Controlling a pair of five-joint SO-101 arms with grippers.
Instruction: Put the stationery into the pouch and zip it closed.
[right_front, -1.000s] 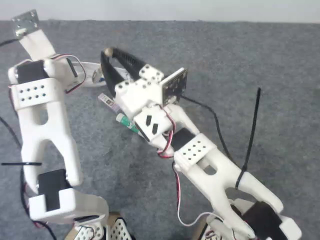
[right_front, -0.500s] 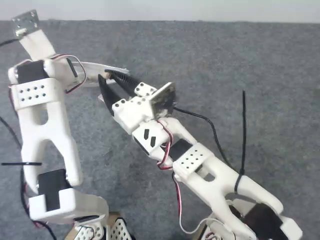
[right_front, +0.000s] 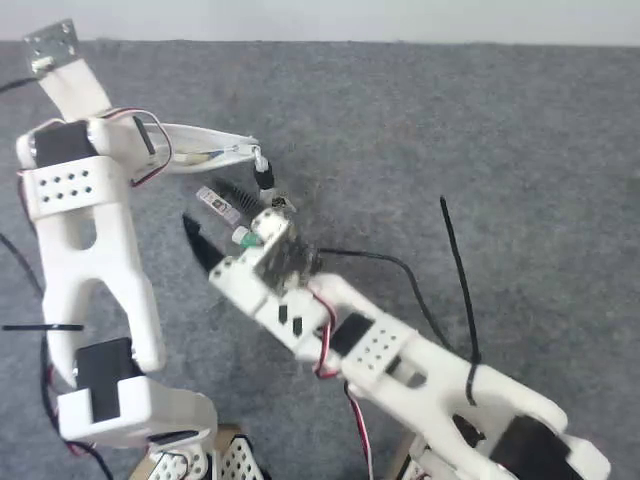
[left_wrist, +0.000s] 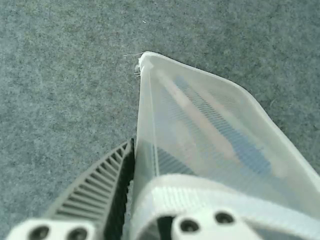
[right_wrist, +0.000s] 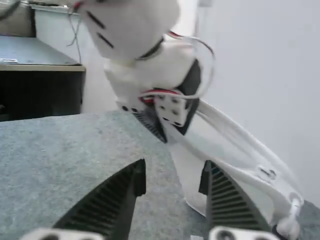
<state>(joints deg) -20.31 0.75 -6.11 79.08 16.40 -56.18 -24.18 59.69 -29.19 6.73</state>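
On the left, the big white left arm stands over the tabletop and hides the near end of the pouch. The left hand pinches the see-through pouch by its edge and holds it up off the tabletop. Long thin things lie inside the pouch, but they are too blurry to name. A small tab hangs at the pouch's far end.

Just below the pouch, a white and purple piece lies flat on the tabletop. Near it lies a green-topped piece, and the right arm covers part of it. The right hand has its two black fingers partly open, with nothing between them. It points at the pouch and the left hand. Farther right, thin black cables curl up from the right arm.

One second ago the right hand was higher, up in front of the pouch, and it hid the pouch's end. It has swung down and toward the left arm, so the end and the tab now show. The left arm and both loose pieces have stayed where they were.

The tabletop is grey and fuzzy like carpet. A pale wall runs along its far edge. In the right wrist view, a dark cupboard stands behind it
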